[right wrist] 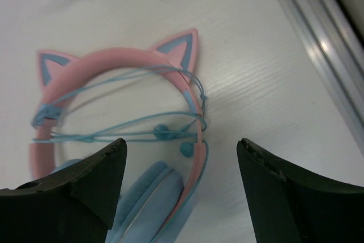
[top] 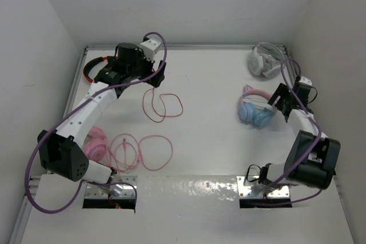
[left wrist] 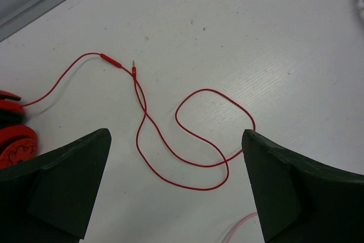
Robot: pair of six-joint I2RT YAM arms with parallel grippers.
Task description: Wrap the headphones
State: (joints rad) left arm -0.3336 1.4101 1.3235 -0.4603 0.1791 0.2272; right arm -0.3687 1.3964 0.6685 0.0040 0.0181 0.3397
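Observation:
The headphones (top: 255,108) lie on the table at the right, with light blue ear cups and a pink cat-ear headband (right wrist: 114,61). Their thin blue cable (right wrist: 131,132) runs in several strands across the headband opening. My right gripper (right wrist: 181,152) is open just above them, its jaws either side of the right headband arm and ear cup (right wrist: 151,200); in the top view it (top: 278,100) is at their right edge. My left gripper (left wrist: 176,180) is open and empty over a red cable (left wrist: 193,140), far left and back (top: 159,75).
Red-and-black headphones (top: 96,68) lie at the back left, their red cable (top: 163,106) looped on the table. All-pink headphones (top: 96,144) with a long pink cable (top: 150,151) lie front left. White headphones (top: 264,60) sit back right. A metal rail (right wrist: 318,32) borders the table's right edge.

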